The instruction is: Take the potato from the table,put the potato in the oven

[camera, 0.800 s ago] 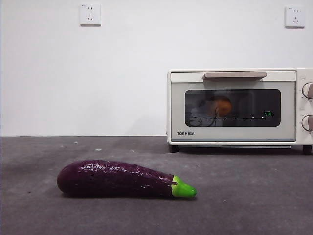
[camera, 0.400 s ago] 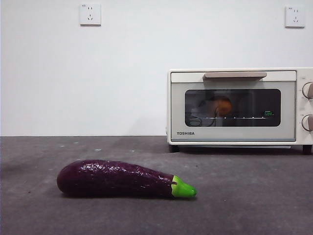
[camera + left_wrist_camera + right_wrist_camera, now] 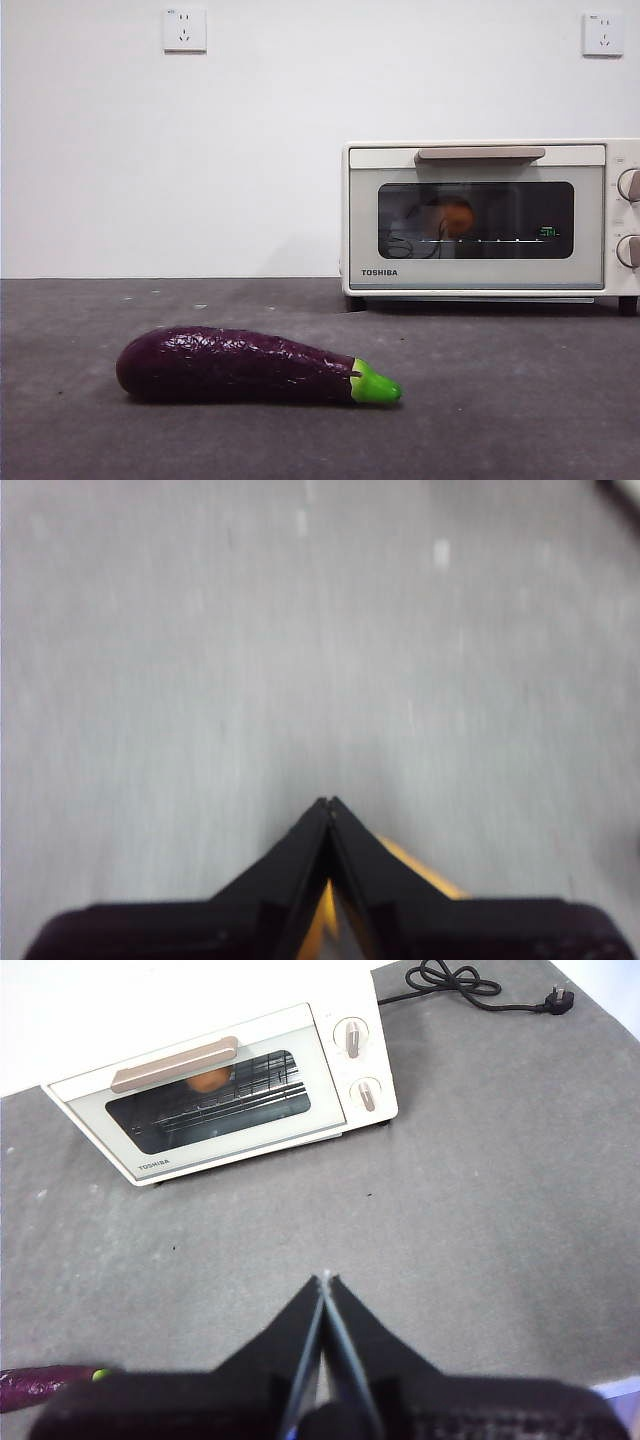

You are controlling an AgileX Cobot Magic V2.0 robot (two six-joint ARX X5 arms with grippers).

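Note:
The orange-brown potato [image 3: 456,216] lies on the wire rack inside the cream-white oven [image 3: 480,275], seen through the dark glass of its shut door; the right wrist view shows the potato [image 3: 207,1081] behind the window of the oven [image 3: 230,1135] too. My right gripper [image 3: 325,1278] is shut and empty, high above the table [image 3: 480,1210] and well in front of the oven. My left gripper [image 3: 327,803] is shut and empty over bare grey table [image 3: 200,660]. Neither arm shows in the front view.
A long purple eggplant [image 3: 245,366] with a green stem lies on the table [image 3: 520,400] at front left; its tip [image 3: 45,1383] shows in the right wrist view. The oven's black power cord [image 3: 470,985] lies on the table to the right of the oven. Two wall sockets sit high on the white wall.

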